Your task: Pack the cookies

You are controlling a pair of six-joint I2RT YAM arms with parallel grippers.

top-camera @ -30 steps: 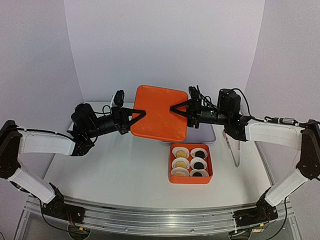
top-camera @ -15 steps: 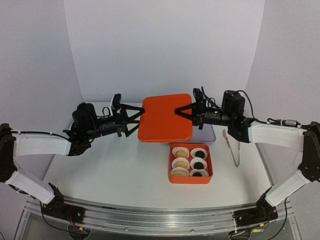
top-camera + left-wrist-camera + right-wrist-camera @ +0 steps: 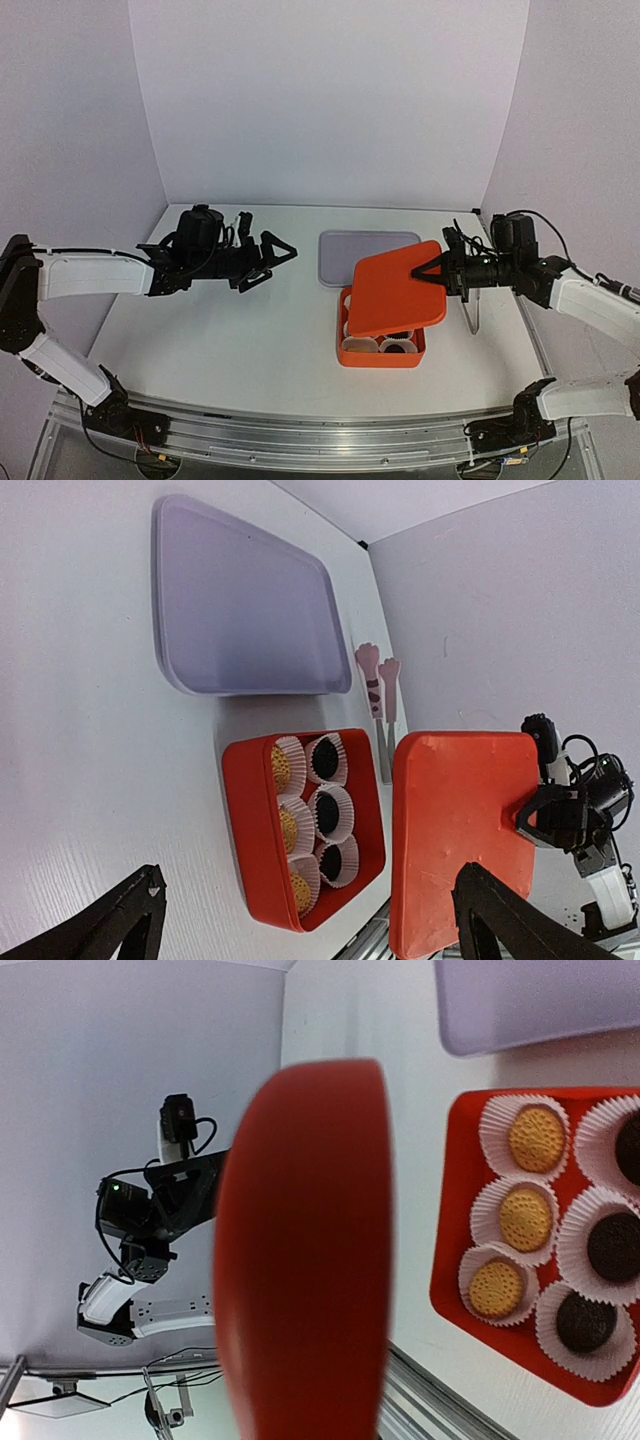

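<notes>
Nearest me, the ribbed aluminium rail [image 3: 300, 432] runs along the front edge of the white table [image 3: 230, 340], and a wide bare strip of tabletop lies beyond it. Next back sits the square orange plastic box [image 3: 380, 360], right of centre, its near wall well clear of the front edge. Inside it are the cookies [image 3: 525, 1216], six small flat discs, each in a white fluted paper liner [image 3: 480, 1210]. Three are golden yellow with a dotted face in one column, and three are dark brown in the other. The flat orange plastic lid [image 3: 395, 292] hangs tilted over the box, not seated, hiding the far rows from the top camera. My right gripper [image 3: 421, 271] has its fingers pinched tight on the lid's right edge. Pink-tipped tongs [image 3: 375, 695] lie just right of the box, near the table's right edge, so that side is cramped. My left gripper [image 3: 277, 265] hovers over the left half, well apart from the box, fingers spread wide around nothing, with open table beneath. Just behind the box lies the pale lavender rectangular tray [image 3: 350, 252], short of the back wall [image 3: 330, 100].
</notes>
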